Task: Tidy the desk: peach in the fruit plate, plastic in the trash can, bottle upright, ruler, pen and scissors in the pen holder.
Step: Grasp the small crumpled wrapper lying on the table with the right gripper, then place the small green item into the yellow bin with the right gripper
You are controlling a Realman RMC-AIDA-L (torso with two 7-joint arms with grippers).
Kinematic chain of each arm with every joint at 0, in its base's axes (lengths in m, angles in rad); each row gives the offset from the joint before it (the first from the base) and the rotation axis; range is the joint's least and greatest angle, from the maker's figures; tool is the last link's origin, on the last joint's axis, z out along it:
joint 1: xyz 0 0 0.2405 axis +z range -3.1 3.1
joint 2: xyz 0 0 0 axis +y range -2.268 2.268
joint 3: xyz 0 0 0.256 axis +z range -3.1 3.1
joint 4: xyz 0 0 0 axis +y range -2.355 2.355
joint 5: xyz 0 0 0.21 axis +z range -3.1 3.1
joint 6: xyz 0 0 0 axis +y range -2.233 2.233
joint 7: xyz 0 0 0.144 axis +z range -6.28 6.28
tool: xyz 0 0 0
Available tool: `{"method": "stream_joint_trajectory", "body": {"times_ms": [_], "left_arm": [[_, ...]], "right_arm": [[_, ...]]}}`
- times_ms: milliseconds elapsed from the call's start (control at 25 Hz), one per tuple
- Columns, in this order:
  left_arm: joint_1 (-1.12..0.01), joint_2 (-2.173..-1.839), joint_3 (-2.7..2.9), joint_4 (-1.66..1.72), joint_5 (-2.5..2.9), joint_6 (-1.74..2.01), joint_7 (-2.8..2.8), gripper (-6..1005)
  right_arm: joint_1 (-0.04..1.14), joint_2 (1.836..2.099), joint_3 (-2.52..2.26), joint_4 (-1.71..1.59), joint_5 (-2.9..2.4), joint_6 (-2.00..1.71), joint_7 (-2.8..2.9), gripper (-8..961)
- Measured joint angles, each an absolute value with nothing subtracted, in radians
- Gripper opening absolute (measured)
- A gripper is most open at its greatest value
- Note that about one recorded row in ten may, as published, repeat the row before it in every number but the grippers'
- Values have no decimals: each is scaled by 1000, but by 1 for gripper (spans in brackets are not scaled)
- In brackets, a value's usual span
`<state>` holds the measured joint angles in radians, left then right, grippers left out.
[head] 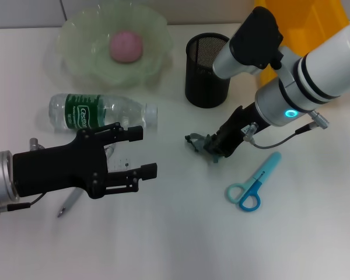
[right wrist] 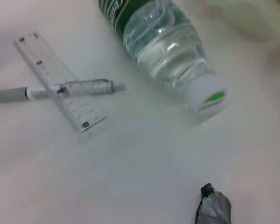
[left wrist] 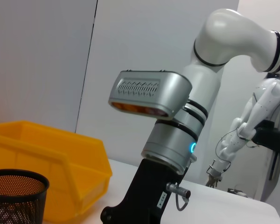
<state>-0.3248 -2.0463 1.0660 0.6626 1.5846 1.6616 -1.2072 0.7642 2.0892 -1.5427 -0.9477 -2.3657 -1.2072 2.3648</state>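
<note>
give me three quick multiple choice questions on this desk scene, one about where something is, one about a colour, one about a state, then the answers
1. Where is the peach?
A. in the fruit plate
B. inside the pen holder
C. next to the scissors

2. What colour are the scissors' handles?
A. red
B. blue
C. black

3. How is the bottle positioned?
A. standing upright
B. lying on its side
C. held up by a claw

Answers:
1. A, the pink peach sits in the middle of the pale green plate in the head view.
2. B, both handle loops are shades of blue.
3. B, it lies flat on the desk behind the open left claw, and neither that nor the right claw touches it; the right wrist view also shows it lying near the ruler and pen.
</note>
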Motion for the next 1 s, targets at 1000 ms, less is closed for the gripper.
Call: {"method": "stream_joint_trajectory", "body": {"times_ms": [1000], "left_arm": [[-332,-2046,1065,663,1585,1634,-1207,800]], "right_arm": [[369,2087,-1309,-1135,-1833,-1206,1896,17]]}}
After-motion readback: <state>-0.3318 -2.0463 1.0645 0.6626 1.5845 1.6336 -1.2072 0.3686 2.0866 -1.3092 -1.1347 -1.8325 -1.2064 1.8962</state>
